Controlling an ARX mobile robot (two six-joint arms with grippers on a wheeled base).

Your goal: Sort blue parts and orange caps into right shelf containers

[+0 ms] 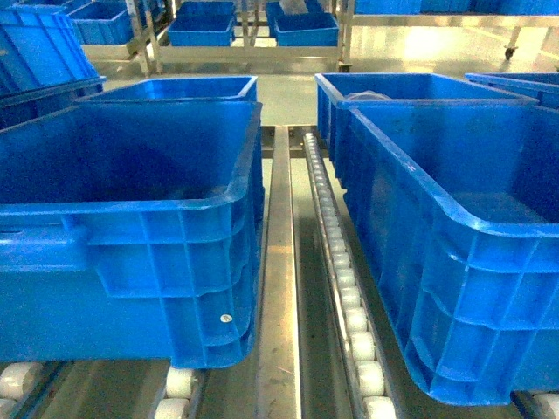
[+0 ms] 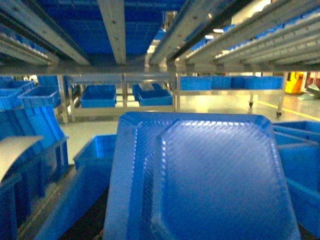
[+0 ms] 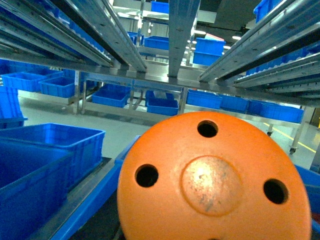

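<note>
Orange fills the lower half of the right wrist view: a round, domed cap [image 3: 212, 182] with small holes and a worn flat centre, close against the camera. It looks like stiff, light plastic, smooth enough to slip, so the rim seems the safest hold. The blue part [image 2: 200, 175], a flat moulded tray-like piece with a textured face, fills the lower middle of the left wrist view; probably rigid and light, best pinched at an edge. Neither gripper shows, so I cannot tell how the jaws stand. In the head view the right-hand crate [image 1: 454, 209] sits at right, open.
</note>
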